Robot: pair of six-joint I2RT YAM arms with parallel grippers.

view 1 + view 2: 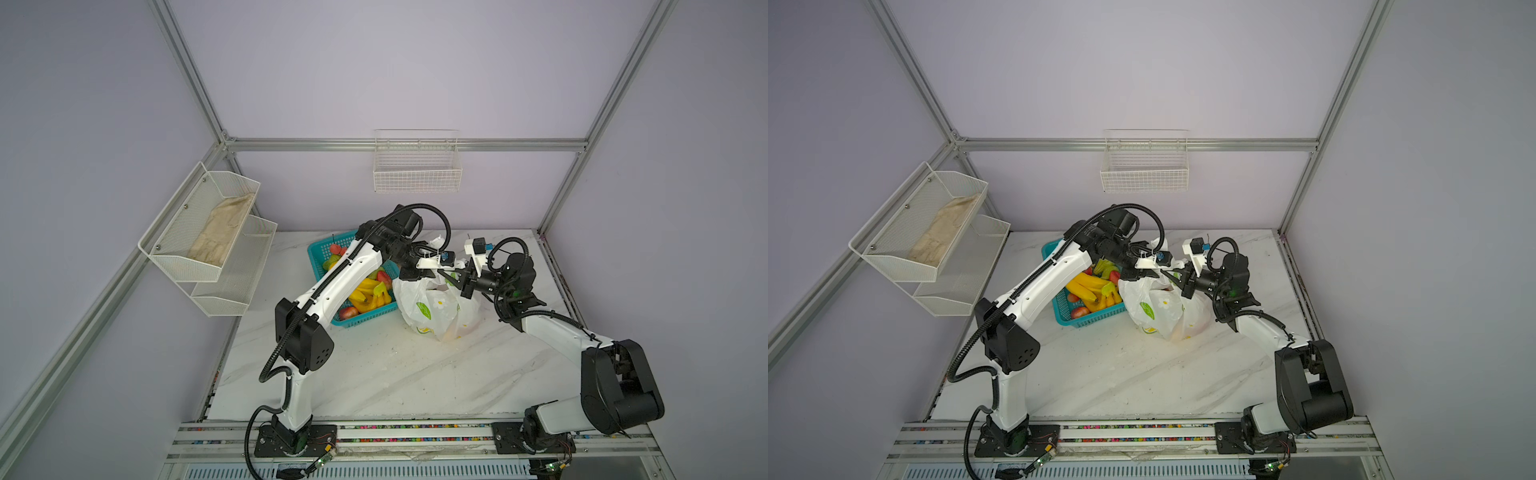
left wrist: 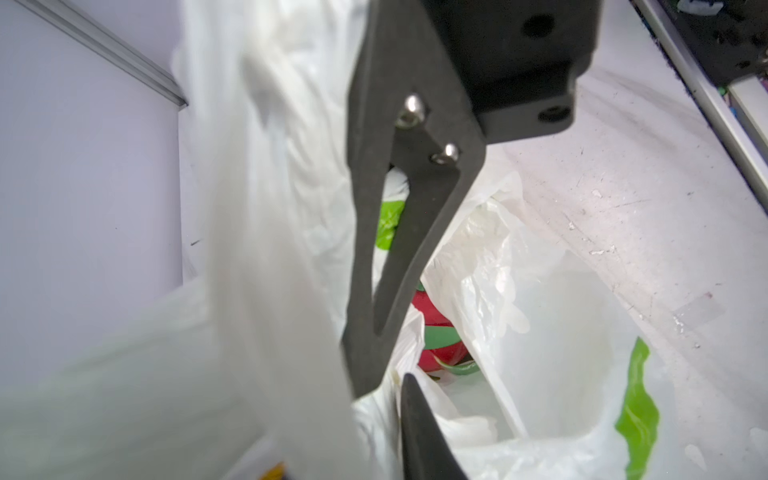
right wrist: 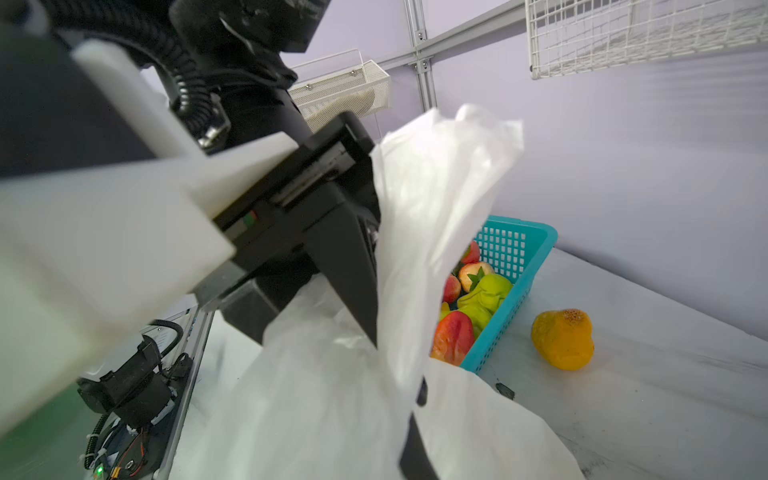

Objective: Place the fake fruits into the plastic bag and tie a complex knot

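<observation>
Where the crinkly, translucent plastic bag (image 1: 430, 309) slumps beside the teal lattice basket (image 3: 505, 245), the right gripper (image 1: 451, 279) pinches its filmy handle — the left gripper (image 2: 384, 384) stands narrowly parted (1 glossy dragon fruit (image 2: 440, 351) inside).

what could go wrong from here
Bananas and other fake fruits sit in the teal basket, and a yellow-orange fruit lies on the table; knotting now would likely leave them out.
The right gripper is shut on a thin handle strip of the plastic bag; the film may slip or tear.
The bag's mouth gapes over the dragon fruit; a tug might tip it.
</observation>
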